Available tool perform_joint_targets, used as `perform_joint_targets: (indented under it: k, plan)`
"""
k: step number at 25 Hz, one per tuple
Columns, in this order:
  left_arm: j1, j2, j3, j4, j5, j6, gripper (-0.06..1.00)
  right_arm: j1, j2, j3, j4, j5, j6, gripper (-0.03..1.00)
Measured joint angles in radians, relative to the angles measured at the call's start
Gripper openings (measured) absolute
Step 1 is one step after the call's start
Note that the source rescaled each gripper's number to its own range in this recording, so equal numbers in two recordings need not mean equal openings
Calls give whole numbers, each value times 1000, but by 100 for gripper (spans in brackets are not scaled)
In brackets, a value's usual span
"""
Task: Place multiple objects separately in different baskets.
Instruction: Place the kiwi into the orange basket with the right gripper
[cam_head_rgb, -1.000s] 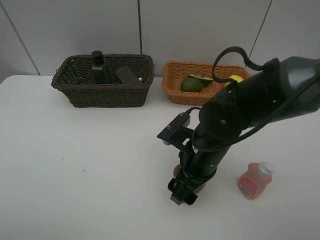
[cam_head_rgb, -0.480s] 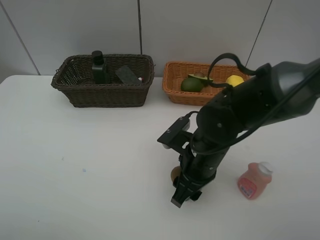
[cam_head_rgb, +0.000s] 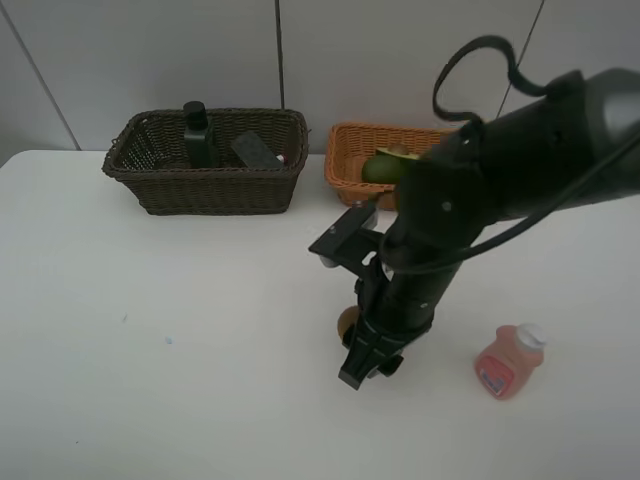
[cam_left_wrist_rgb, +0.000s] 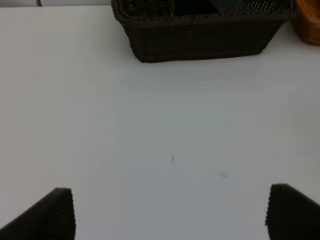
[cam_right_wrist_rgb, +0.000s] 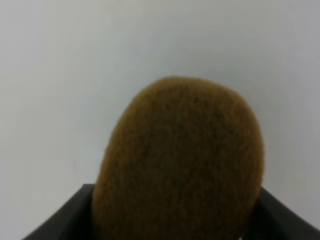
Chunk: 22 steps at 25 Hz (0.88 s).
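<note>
Table (cam_head_rgb: 150, 350) white, apparently matte; pale panelled wall (cam_head_rgb: 400, 50) behind.

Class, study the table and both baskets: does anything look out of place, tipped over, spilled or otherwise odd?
One thing stands out: the pink bottle lies tipped on its side on the white table, outside both baskets. No spill shows around it. The kiwi sits between the right gripper jaws, and the dark basket looks orderly.

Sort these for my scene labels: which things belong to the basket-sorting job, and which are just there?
Job: kiwi in right gripper, pink bottle, dark basket, tan basket, pump bottle, eraser, avocados.
Just there: table, wall.
</note>
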Motion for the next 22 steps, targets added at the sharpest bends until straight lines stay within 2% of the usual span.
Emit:
perform_joint_targets:
  k: [4, 7, 13, 16, 19, 20, 22]
  plan:
    - [0, 0, 0, 0, 0, 0, 100, -50, -33, -128, -55, 23, 7, 46]
    - [0, 0, 0, 0, 0, 0, 100, -162, -5, -228, -66, 7, 7, 46]
    - [0, 0, 0, 0, 0, 0, 100, -430, 152, -418, -80, -98, 7, 46]
    - [0, 0, 0, 0, 0, 0, 100, -526, 237, -485, -55, -126, 7, 46]
    - [0, 0, 0, 0, 0, 0, 100, -583, 298, -522, -9, -140, 8, 46]
    - [0, 0, 0, 0, 0, 0, 100, -592, 309, -523, -3, -146, 10, 54]
    - [0, 0, 0, 0, 0, 0, 100, -595, 319, -523, -1, -146, 10, 80]
